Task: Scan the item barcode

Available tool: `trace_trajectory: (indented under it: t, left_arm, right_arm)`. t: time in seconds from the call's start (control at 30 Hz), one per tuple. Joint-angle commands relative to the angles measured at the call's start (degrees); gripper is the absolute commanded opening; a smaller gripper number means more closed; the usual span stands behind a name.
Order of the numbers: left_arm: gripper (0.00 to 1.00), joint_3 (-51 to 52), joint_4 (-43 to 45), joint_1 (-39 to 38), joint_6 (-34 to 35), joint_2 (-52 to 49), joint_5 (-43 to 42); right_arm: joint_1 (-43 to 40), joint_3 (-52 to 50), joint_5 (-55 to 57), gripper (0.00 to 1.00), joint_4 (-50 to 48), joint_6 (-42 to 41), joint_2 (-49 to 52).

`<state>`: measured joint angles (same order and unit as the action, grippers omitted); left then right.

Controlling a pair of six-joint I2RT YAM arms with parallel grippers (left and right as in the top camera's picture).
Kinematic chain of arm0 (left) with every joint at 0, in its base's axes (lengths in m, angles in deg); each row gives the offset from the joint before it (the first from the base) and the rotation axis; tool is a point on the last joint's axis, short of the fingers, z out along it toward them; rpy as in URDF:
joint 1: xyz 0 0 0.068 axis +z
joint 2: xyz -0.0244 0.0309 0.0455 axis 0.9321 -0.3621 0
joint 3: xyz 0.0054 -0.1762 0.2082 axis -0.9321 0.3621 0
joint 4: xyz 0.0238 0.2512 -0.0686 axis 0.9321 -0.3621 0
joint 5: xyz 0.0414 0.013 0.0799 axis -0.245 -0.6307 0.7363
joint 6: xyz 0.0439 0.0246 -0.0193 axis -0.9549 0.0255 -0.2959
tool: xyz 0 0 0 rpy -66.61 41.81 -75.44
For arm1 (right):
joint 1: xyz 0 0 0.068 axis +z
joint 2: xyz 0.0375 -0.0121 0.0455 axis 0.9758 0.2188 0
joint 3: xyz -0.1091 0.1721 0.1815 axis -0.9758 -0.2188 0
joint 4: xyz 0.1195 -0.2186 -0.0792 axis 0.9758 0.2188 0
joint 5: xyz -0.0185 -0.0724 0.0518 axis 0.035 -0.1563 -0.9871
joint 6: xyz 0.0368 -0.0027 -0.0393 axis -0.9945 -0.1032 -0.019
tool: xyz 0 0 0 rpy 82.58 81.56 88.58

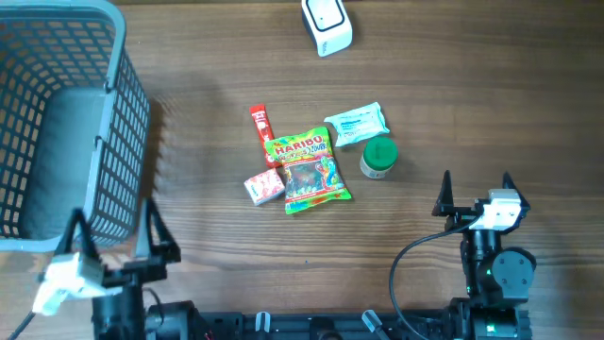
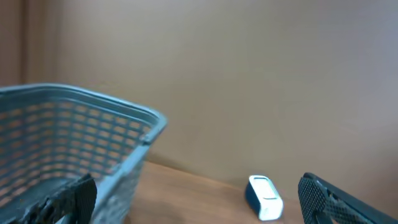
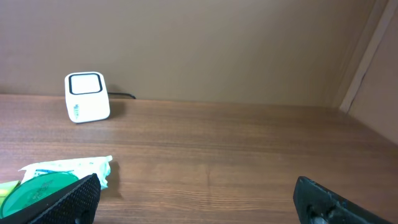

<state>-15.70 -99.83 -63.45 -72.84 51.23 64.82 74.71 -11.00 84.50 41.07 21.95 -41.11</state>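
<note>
Left gripper (image 1: pixel 113 219) and right gripper (image 1: pixel 477 184) spread, empty. I'd pinch the Haribo bag (image 1: pixel 311 170) by its rim (scanner (image 1: pixel 327 24) sits at the table's (image 1: pixel 491 76) far edge).

Grey mesh basket (image 1: pixel 123 104): left side cut off by the overhead frame edge. White scanner (image 1: pixel 327 25): top clipped there. Green-lidded jar (image 3: pixel 37 188): in the right wrist view, cut by the bottom edge and partly behind the right gripper's finger (image 3: pixel 74 196).
</note>
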Motion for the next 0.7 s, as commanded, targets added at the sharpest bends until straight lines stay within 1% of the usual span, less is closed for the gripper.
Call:
trace_trajectory:
  t: [0.0, 0.17, 0.3, 0.4, 0.53, 0.6, 0.63, 0.67]
  left_arm:
    - [1.0, 6.8, 4.6, 0.3, 4.4, 0.6, -5.2]
    - [1.0, 15.6, 13.7, 0.3, 7.7, 0.6, -5.2]
    - [1.0, 23.9, 22.0, 0.3, 7.7, 0.6, -5.2]
    - [1.0, 30.4, 25.7, 0.3, 7.7, 0.6, -5.2]
    - [1.0, 34.4, 25.7, 0.3, 7.7, 0.6, -5.2]
    - [1.0, 35.0, 24.6, 0.3, 7.7, 0.6, -5.2]
    - [1.0, 35.1, 24.1, 0.3, 7.7, 0.6, -5.2]
    - [1.0, 35.1, 23.8, 0.3, 7.7, 0.6, -5.2]
  right_arm:
    - [0.1, 0.0, -0.2, 1.0, -0.3, 0.5, -0.2]
    - [0.1, 0.0, -0.2, 1.0, -0.3, 0.5, -0.2]
    - [0.1, -0.1, -0.2, 1.0, -0.3, 0.5, -0.2]
    - [0.1, 0.0, -0.2, 1.0, -0.3, 0.5, -0.2]
    - [0.1, 0.0, 0.0, 1.0, -0.3, 0.7, -0.2]
    - [0.1, 0.0, 0.4, 1.0, -1.5, 3.0, -0.2]
    - [0.1, 0.0, -1.8, 0.99, -3.6, 1.4, -0.2]
    - [0.1, 0.0, -8.3, 1.0, -7.7, -2.5, -0.2]
